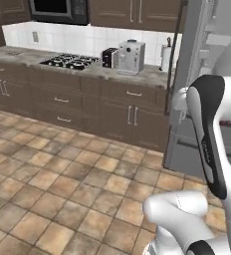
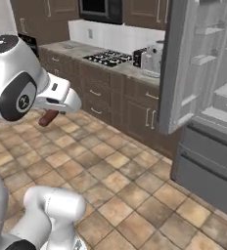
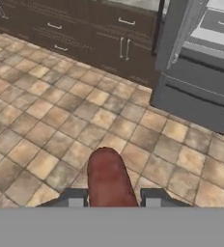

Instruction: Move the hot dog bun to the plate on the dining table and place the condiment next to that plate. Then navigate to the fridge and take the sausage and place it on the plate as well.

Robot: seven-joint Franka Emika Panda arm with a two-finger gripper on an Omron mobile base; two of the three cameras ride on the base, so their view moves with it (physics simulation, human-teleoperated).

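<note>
Hand pinches the sausage between its two fingertips, the dark-red rod poking forward over the tiled floor. Fridge stands ahead with a door swung open, beside the bench carrying the gas hob.

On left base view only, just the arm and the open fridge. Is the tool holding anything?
Observer: Yes. In the hand view the sausage sits between the two fingertips, with the tool shut on it.
Operator: Where is the tool relative to the fridge?
Observer: In the right base view the tool is out over the tiled floor, left of the open fridge door, with the sausage sticking out below it.
Operator: Anything left on the fridge shelves?
Observer: The shelves that show in the right base view look bare; the rest is cut off by the frame.
</note>
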